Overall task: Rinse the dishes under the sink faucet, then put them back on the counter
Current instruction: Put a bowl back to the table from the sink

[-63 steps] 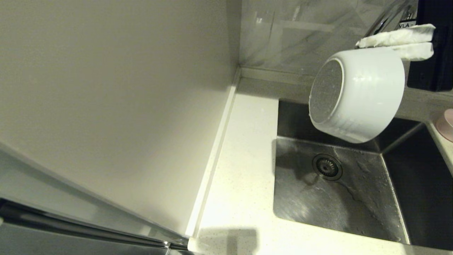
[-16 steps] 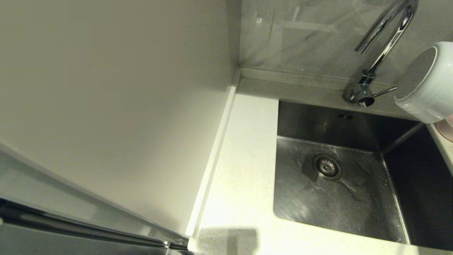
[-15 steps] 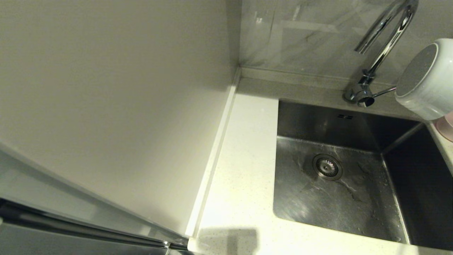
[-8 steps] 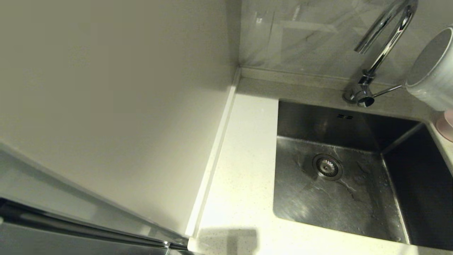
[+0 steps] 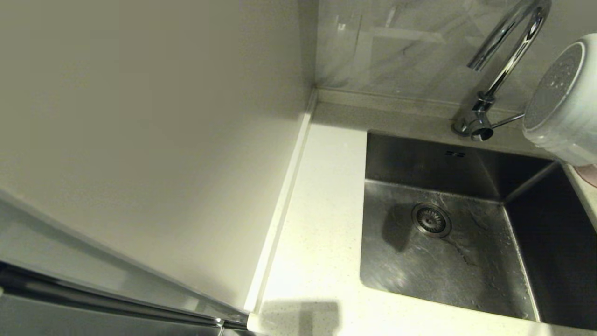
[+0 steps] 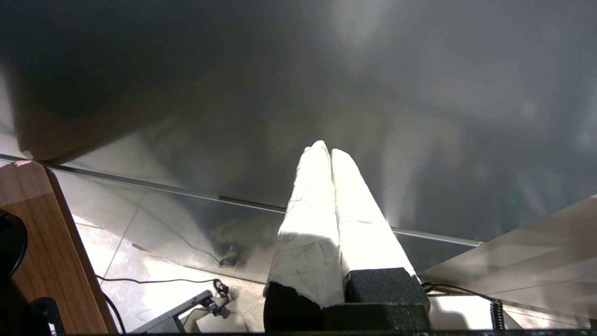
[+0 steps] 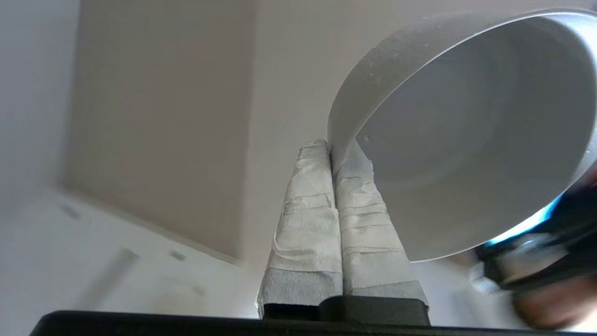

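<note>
My right gripper (image 7: 330, 145) is shut on the rim of the grey-blue bowl (image 7: 466, 140), one finger inside and one outside. In the head view that bowl (image 5: 562, 102) hangs tilted at the right edge, its speckled base turned toward the faucet (image 5: 506, 51), above the sink's (image 5: 443, 270) right rear corner; the gripper itself is out of frame there. Only a sliver of the pale pink bowl (image 5: 590, 173) shows on the counter to the right. The yellow bowl is out of view. My left gripper (image 6: 326, 151) is shut on nothing, parked low before a steel panel.
The faucet's thin lever (image 5: 507, 121) points toward the held bowl. The drain strainer (image 5: 431, 220) lies in the wet basin. The white speckled counter (image 5: 322, 210) runs left of the sink, bounded by an off-white panel (image 5: 154, 130).
The bowl left the spot under the spout and travelled right to the frame's edge. In the last half second it dropped slightly left, and a shadow appeared beside the drain.
</note>
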Robot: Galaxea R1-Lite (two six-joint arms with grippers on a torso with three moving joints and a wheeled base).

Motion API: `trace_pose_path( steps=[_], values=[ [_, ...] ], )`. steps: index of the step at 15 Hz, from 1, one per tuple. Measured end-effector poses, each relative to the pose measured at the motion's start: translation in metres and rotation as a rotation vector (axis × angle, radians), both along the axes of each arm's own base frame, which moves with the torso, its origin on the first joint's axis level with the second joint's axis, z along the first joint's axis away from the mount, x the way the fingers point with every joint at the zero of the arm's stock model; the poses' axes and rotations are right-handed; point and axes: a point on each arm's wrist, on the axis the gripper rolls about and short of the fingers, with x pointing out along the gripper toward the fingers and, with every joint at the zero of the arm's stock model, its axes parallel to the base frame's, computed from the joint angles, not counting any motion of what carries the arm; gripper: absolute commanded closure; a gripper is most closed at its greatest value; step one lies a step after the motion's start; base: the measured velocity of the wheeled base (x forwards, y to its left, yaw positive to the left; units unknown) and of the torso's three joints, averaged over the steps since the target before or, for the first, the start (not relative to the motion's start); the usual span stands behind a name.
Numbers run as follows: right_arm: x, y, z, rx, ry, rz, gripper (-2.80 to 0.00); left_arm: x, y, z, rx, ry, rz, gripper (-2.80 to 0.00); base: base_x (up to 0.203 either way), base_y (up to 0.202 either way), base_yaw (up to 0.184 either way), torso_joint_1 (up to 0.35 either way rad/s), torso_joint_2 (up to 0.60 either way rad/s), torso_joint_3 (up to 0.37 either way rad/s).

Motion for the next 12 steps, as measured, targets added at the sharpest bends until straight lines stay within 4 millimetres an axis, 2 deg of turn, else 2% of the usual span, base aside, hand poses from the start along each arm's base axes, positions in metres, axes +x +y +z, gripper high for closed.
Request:
trace_pose_path(
  steps=[3, 7, 9, 10, 11, 12],
  values=[
    [0.009, -0.014, 0.005, -0.185, -0.393, -0.035, 0.00, 0.000, 0.000, 0.000, 0.000, 0.000, 0.000, 0.00, 0.000, 0.000, 0.000, 0.000, 0.00, 0.000],
    [0.014, -0.020, 0.013, -0.587, -1.194, -0.041, 0.00, 0.000, 0.000, 0.000, 0.000, 0.000, 0.000, 0.00, 0.000, 0.000, 0.000, 0.000, 0.00, 0.000],
    [0.018, -0.022, 0.008, -0.786, -1.502, -0.072, 0.00, 0.000, 0.000, 0.000, 0.000, 0.000, 0.000, 0.00, 0.000, 0.000, 0.000, 0.000, 0.00, 0.000],
    [0.022, -0.021, 0.004, -0.911, -1.605, -0.117, 0.00, 0.000, 0.000, 0.000, 0.000, 0.000, 0.000, 0.00, 0.000, 0.000, 0.000, 0.000, 0.00, 0.000],
    [0.028, -0.020, -0.001, -1.060, -1.634, -0.178, 0.00, 0.000, 0.000, 0.000, 0.000, 0.000, 0.000, 0.00, 0.000, 0.000, 0.000, 0.000, 0.00, 0.000],
    [0.032, -0.019, -0.007, -1.195, -1.592, -0.227, 0.00, 0.000, 0.000, 0.000, 0.000, 0.000, 0.000, 0.00, 0.000, 0.000, 0.000, 0.000, 0.00, 0.000]
  ],
)
